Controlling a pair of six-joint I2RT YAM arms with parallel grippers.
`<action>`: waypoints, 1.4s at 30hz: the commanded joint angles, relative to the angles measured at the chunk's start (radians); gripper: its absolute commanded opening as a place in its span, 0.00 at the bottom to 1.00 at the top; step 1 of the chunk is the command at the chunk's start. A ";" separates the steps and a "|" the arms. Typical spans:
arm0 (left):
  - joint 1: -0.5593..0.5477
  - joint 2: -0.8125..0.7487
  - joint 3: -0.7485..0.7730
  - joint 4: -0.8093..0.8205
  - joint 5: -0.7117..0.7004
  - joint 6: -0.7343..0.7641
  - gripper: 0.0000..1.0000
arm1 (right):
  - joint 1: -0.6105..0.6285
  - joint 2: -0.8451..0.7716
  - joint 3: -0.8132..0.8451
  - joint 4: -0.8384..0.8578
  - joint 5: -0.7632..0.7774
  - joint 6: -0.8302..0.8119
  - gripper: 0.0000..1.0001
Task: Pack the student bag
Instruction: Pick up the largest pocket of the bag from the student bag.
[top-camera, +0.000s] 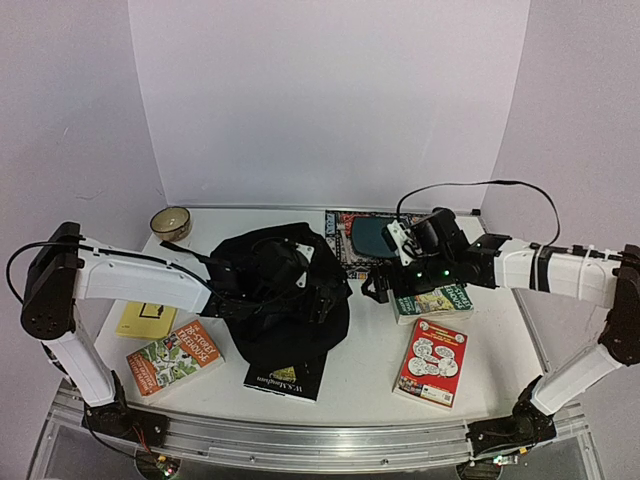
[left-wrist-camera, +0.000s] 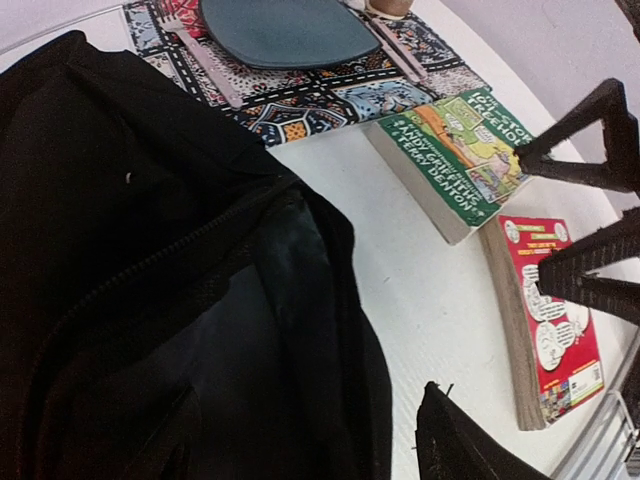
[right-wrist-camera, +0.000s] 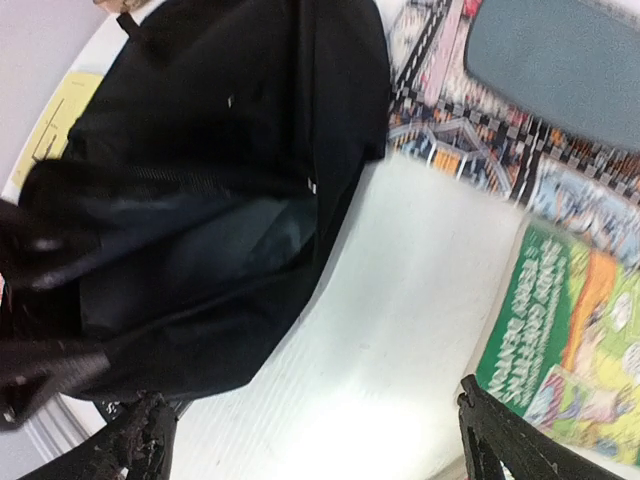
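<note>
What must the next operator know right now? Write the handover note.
Left gripper: open, empty, over the student bag, whose mouth is unzipped.
Right gripper: open, empty, between bag and green book.
Bag lies mid-table, with the red book, orange book and yellow book around it and the black book partly under it.
Done: bag is open.
To do: load books; none visible inside.
</note>
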 joint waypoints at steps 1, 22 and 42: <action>0.005 -0.006 0.065 -0.099 -0.075 0.109 0.75 | 0.017 0.009 -0.038 0.069 -0.067 0.116 0.98; 0.061 -0.083 0.059 -0.406 -0.234 0.179 0.85 | 0.046 0.093 -0.061 0.170 -0.135 0.185 0.98; 0.122 -0.107 0.019 -0.415 -0.020 0.181 0.18 | 0.088 0.153 -0.007 0.175 -0.168 0.200 0.98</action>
